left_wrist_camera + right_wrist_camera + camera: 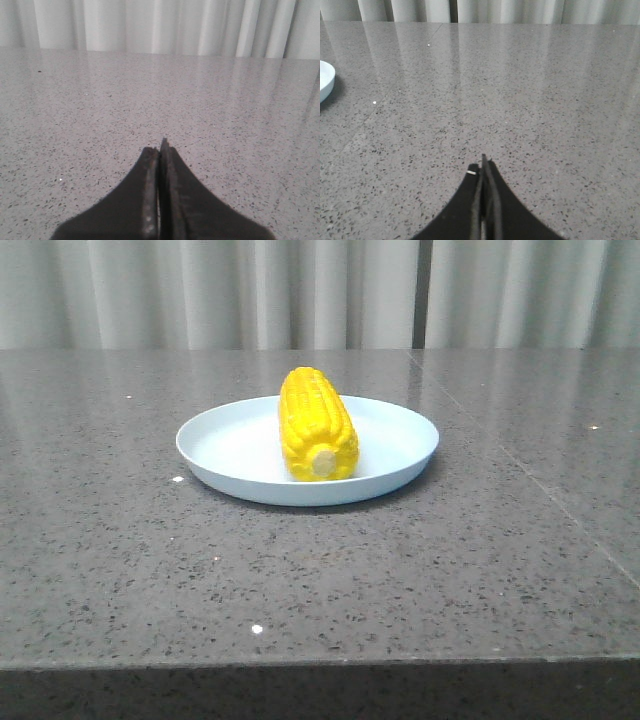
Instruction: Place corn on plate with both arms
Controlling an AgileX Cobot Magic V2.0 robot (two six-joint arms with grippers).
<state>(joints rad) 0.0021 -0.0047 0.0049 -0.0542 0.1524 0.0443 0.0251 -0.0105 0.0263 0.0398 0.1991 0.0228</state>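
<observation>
1. One corn (318,426) on one plate (395,473), folks: the cob lies on its side across the middle of the plate, pale stub end toward the camera.
2. The plate sits flat on the grey speckled surface (150,560), roughly centre in the front view, curtains (320,290) behind.
3. Neither arm shows in the front view. Each appears only through its own wrist camera.
4. Left claw (160,150): fingers pressed together, nothing between them, pointing over bare surface. No corn or plate in its view.
5. Right claw (484,167): also closed and empty. A sliver of the plate's rim (325,80) peeks in at the edge of its view, well apart from the fingertips.
6. My read: the placing looks done, and the step in hand is simply standing clear.
7. To do that well, keep both claws closed and well away from the plate, so nothing clips the low rim.
8. Watch the cob! It is round and lies on a shallow dish, so I judge a knock to the plate could roll it toward the rim.
9. Any further arm motion should be slow and away from the plate, never across it.
10. If a check is wanted, the front view gives the clean look: cob inside the rim, not overhanging it.
</observation>
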